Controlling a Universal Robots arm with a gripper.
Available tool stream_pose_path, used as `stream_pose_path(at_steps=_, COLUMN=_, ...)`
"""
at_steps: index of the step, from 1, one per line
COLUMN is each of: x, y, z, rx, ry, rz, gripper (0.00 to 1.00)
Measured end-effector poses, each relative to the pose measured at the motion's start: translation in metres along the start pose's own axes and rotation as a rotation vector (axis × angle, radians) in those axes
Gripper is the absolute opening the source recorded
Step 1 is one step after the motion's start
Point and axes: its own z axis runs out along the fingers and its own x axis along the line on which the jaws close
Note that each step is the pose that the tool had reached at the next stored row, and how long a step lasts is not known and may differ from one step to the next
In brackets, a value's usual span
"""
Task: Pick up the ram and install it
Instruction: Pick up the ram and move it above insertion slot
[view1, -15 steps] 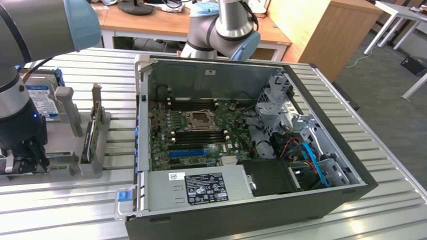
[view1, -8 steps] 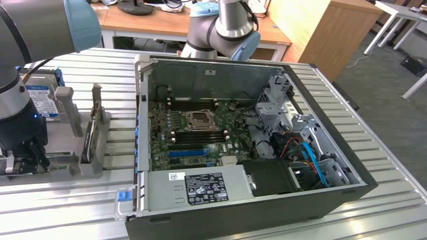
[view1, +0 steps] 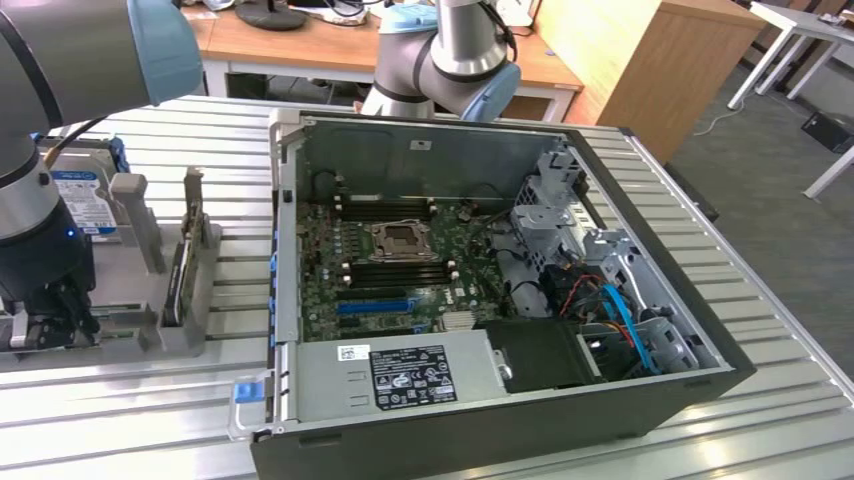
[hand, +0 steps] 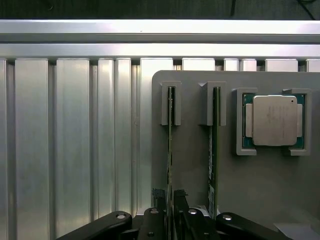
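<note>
The ram (hand: 170, 150) stands in the holder (hand: 190, 160) beside a second stick (hand: 211, 150) and the processor (hand: 272, 120).

The ram (hand: 170, 150) stands on edge in the gray holder (hand: 195, 170), bare slatted table (hand: 75, 140) open on one side, a second stick (hand: 213, 150) close on the other with a narrow lane between. In the open case (view1: 400, 150), black memory slots (view1: 394, 265) lie reachable from above, a drive cage (view1: 541, 205) crowding the exterior view's right.

arm (view1: 30, 190): hangs down at the exterior view's left | gripper (view1: 51, 318): points straight down | fingers (hand: 181, 200): parted, narrow gap
</note>
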Motion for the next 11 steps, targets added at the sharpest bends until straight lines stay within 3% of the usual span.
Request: stream_pose_path(at_steps=11, x=0.0, y=0.0, z=0.0, rx=0.0, ry=0.0, rz=0.0, gripper=0.21)
